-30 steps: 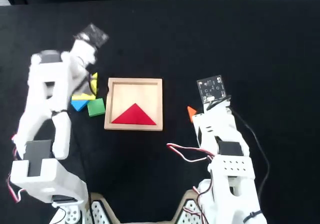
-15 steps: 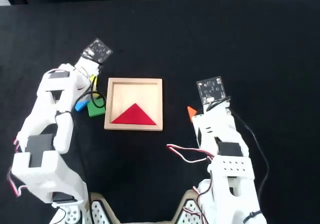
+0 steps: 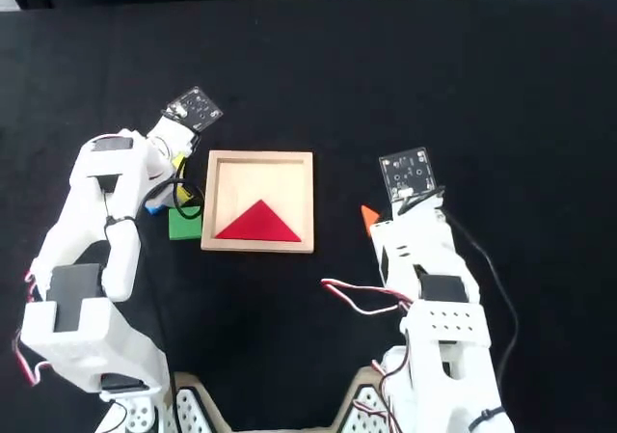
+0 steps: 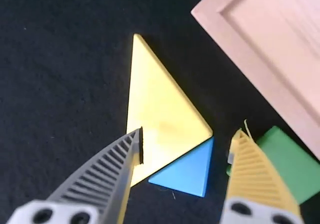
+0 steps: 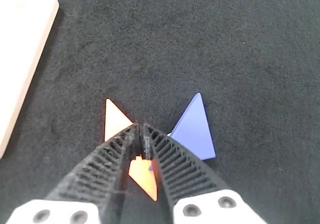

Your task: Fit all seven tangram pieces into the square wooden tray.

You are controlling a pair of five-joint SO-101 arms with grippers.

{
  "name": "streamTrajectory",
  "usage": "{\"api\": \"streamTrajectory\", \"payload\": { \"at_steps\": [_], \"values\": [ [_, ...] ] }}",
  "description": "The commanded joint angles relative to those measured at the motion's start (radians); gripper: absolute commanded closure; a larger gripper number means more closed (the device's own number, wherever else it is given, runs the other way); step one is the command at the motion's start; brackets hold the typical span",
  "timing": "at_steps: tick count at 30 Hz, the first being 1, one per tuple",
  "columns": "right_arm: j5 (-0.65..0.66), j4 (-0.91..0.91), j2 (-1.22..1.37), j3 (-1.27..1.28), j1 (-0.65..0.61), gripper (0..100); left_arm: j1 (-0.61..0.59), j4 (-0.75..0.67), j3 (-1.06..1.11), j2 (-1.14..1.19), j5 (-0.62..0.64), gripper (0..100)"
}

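left hand [image 4: 189,136] spread wide over yellow triangle [image 4: 157,109], green piece [image 4: 287,159] partly behind it, right hand [image 5: 139,130] closed, half covering orange parallelogram [image 5: 115,121]

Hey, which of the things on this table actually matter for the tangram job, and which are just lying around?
For the job: square wooden tray, red triangle piece inside it, yellow triangle piece, light blue triangle piece, green square piece, orange parallelogram piece, purple triangle piece.
Just lying about: black table cover, loose red and white wires.
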Motion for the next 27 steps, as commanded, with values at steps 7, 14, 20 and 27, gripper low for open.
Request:
{"api": "streamTrajectory", "payload": {
  "at_steps": [7, 14, 20, 27],
  "values": [
    [0.015, -0.023, 0.038, -0.002, -0.012, 98.7, -0.013, -0.023, -0.111, 0.087, -0.009, 72],
    [0.015, -0.023, 0.038, -0.004, -0.012, 98.7, -0.005, -0.023, -0.185, 0.138, -0.011, 71],
    [0.015, -0.023, 0.038, -0.002, -0.012, 98.7, -0.004, 0.031, -0.231, 0.178, -0.091, 71],
    [0.017, -0.023, 0.038, -0.002, -0.012, 98.7, -0.015, 0.285, -0.446, 0.270, -0.143, 71]
  ]
}}
